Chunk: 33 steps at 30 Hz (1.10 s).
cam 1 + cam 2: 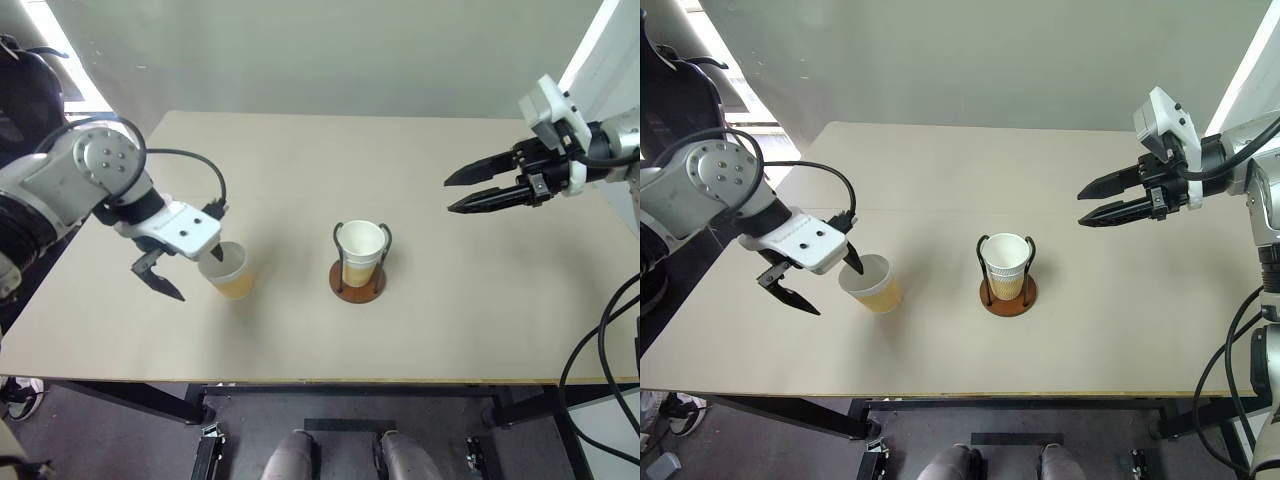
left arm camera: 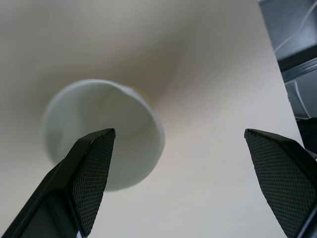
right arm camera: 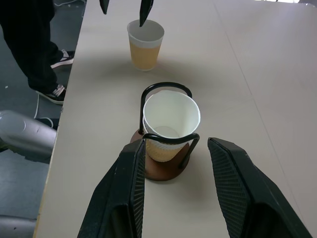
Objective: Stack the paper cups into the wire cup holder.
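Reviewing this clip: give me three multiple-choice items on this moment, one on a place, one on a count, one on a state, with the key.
1. Where is the loose paper cup?
A. on the table, under the left gripper
B. in the right gripper
C. on the floor

2. How many wire loops rise from the wire cup holder?
A. one
B. two
C. four

3. The right gripper is:
A. gripping a cup
B. open, empty
C. pressed on the table

Key: A, one finger hangs over its rim; B, two dark loops flank the stacked cups; B, fingers apart in the air.

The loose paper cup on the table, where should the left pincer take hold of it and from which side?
Take the loose paper cup by its rim wall from above: it stands upright, mouth open, and the left pincer hangs open over it, one finger already above the mouth.
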Each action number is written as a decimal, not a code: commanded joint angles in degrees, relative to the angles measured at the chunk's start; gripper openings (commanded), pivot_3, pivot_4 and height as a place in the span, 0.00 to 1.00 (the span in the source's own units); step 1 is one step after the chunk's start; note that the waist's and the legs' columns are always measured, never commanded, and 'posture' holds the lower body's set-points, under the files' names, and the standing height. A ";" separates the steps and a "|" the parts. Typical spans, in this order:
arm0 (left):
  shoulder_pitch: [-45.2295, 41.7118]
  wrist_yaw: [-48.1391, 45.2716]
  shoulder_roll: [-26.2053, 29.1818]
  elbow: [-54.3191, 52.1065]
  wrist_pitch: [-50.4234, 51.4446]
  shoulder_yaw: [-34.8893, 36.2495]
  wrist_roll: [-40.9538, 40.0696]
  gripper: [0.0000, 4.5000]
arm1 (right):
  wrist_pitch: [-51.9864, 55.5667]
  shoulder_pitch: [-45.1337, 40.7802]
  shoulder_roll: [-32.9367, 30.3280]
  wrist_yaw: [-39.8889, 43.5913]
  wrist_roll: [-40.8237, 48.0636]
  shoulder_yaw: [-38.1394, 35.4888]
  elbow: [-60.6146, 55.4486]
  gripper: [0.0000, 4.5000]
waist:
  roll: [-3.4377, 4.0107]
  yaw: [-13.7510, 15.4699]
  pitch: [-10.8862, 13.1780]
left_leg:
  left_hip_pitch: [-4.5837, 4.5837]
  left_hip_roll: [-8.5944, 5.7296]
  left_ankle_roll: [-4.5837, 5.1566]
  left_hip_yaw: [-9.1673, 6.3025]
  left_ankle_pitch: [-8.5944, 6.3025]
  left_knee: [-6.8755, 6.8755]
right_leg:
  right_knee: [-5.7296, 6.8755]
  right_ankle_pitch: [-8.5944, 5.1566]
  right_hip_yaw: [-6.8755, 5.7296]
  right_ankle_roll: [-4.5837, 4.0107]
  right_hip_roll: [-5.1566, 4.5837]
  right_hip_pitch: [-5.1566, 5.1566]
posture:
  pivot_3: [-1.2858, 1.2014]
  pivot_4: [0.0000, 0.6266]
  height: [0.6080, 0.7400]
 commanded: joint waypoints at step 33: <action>6.86 -1.84 -10.19 17.26 -16.58 11.84 7.54 0.24 | 0.95 -0.79 0.45 -0.26 0.19 -1.79 -3.07 0.44 | -0.01 0.14 0.00 | -0.01 -0.07 0.00 -0.07 0.00 0.07 | 0.16 0.04 -0.03 0.04 -0.02 -0.02 | 0.52 0.24 1.00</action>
